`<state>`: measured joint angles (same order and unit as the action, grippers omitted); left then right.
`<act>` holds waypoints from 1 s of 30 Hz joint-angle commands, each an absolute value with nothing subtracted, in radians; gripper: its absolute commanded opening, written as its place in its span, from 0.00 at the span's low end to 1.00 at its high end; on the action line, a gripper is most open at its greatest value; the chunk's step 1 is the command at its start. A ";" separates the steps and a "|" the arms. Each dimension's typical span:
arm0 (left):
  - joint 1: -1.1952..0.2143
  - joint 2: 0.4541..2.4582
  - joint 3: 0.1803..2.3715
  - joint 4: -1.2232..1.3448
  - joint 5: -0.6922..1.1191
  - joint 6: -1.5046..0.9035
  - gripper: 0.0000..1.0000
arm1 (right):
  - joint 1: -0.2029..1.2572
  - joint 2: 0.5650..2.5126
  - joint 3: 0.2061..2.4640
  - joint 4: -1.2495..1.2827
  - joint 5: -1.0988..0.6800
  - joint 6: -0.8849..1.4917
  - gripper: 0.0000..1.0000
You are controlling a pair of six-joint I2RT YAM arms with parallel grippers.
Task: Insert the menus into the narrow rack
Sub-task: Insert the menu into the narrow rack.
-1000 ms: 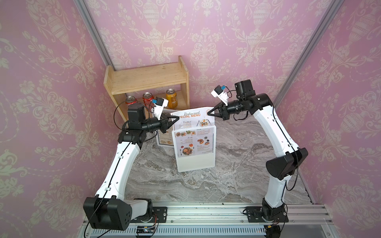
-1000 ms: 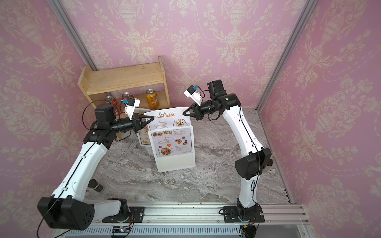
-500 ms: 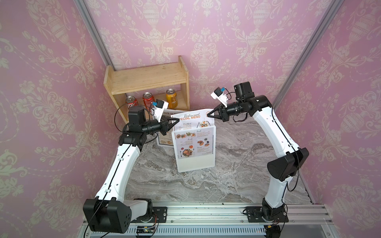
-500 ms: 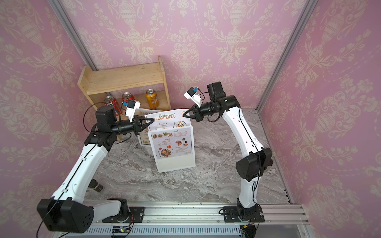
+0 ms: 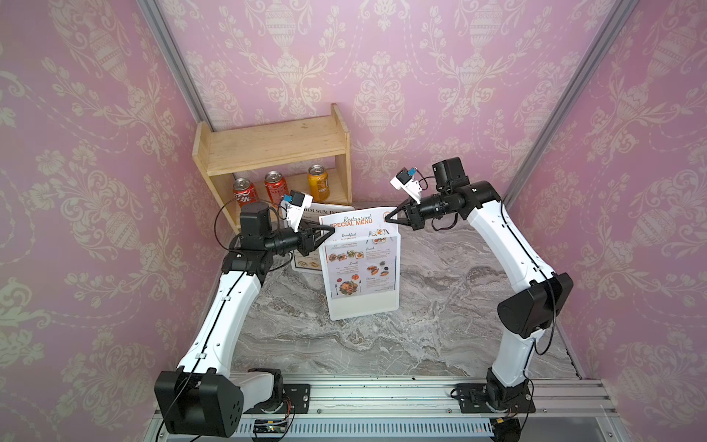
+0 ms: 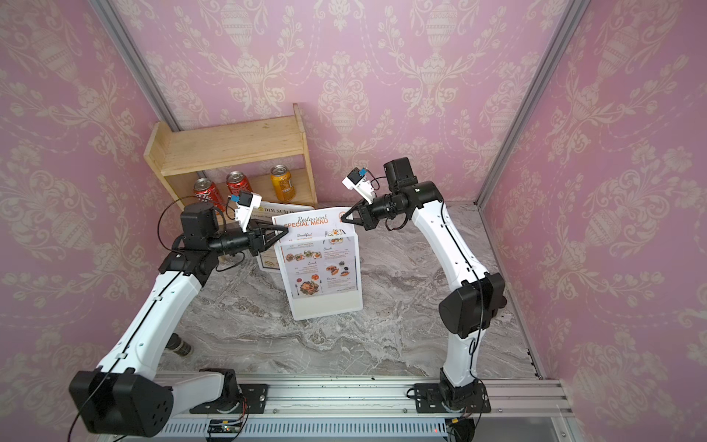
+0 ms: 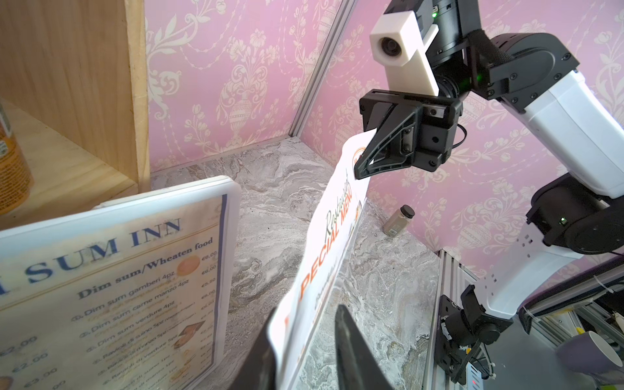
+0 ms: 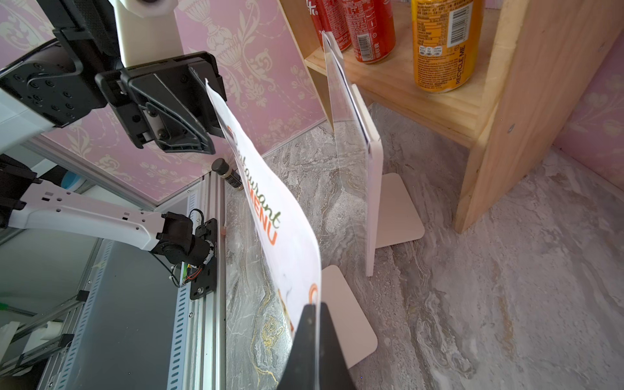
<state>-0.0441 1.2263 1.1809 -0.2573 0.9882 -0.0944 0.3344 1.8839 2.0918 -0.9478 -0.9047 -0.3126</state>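
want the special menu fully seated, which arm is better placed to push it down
Right: the right gripper is shut on one top corner of the special menu; the left gripper is open around the other.

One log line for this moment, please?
special menu: partly in stand | left gripper: open at its corner | right gripper: shut on it

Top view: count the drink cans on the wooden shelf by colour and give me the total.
Red metal drink cans: 2
Orange metal drink can: 1
Total: 3
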 commanded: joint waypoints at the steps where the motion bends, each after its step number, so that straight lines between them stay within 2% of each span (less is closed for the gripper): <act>1: -0.046 1.243 1.273 -0.287 0.982 -0.065 0.38 | 0.331 1.844 2.154 -0.967 -0.889 -0.297 0.08; 5: -0.046 1.284 1.351 -0.314 0.992 -0.049 0.40 | 0.331 1.853 2.213 -0.984 -0.884 -0.294 0.17; 8: -0.048 1.289 1.365 -0.324 0.994 -0.041 0.36 | 0.330 1.862 2.242 -0.996 -0.886 -0.292 0.18; 12: -0.046 1.282 1.355 -0.333 0.995 -0.035 0.24 | 0.336 1.866 2.246 -1.006 -0.888 -0.294 0.17; 18: -0.046 1.269 1.323 -0.330 0.991 -0.032 0.23 | 0.337 1.848 2.207 -1.000 -0.879 -0.303 0.17; 24: -0.047 1.272 1.316 -0.339 0.989 -0.024 0.11 | 0.337 1.855 2.205 -0.998 -0.885 -0.299 0.09; 30: -0.047 1.264 1.301 -0.348 0.986 -0.012 0.05 | 0.337 1.858 2.203 -0.999 -0.888 -0.299 0.00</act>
